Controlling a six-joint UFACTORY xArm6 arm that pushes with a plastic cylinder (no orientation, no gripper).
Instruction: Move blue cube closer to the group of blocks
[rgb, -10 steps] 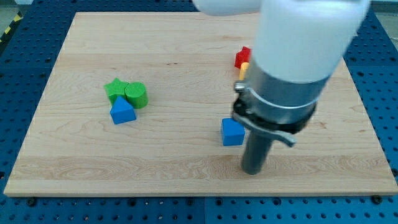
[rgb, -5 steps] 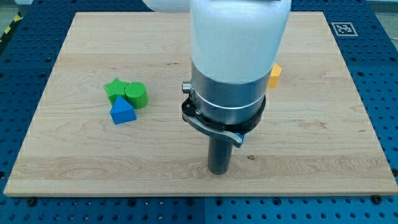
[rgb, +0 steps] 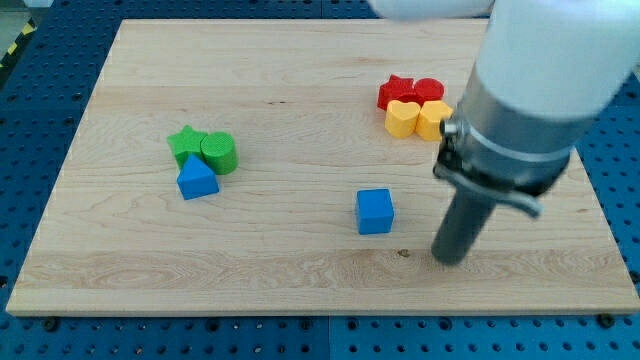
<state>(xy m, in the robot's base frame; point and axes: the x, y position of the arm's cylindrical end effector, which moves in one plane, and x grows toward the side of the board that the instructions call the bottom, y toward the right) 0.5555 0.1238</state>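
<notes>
The blue cube (rgb: 375, 211) lies alone on the wooden board (rgb: 300, 80), a little below its middle. My tip (rgb: 451, 259) rests on the board to the cube's right and slightly lower, apart from it. A group of a green star (rgb: 184, 143), a green cylinder (rgb: 219, 153) and a blue triangle (rgb: 197, 179) sits at the view's left. Another group sits at the upper right: two red blocks (rgb: 410, 92) with two yellow blocks (rgb: 417, 118) just below them.
The arm's wide white and grey body (rgb: 525, 100) hangs over the board's right side and hides part of it. The board's bottom edge (rgb: 300, 312) runs just below my tip.
My tip swung left past the blue cube, hiding it, then came back to the cube's right. The cube stands about where it was.
</notes>
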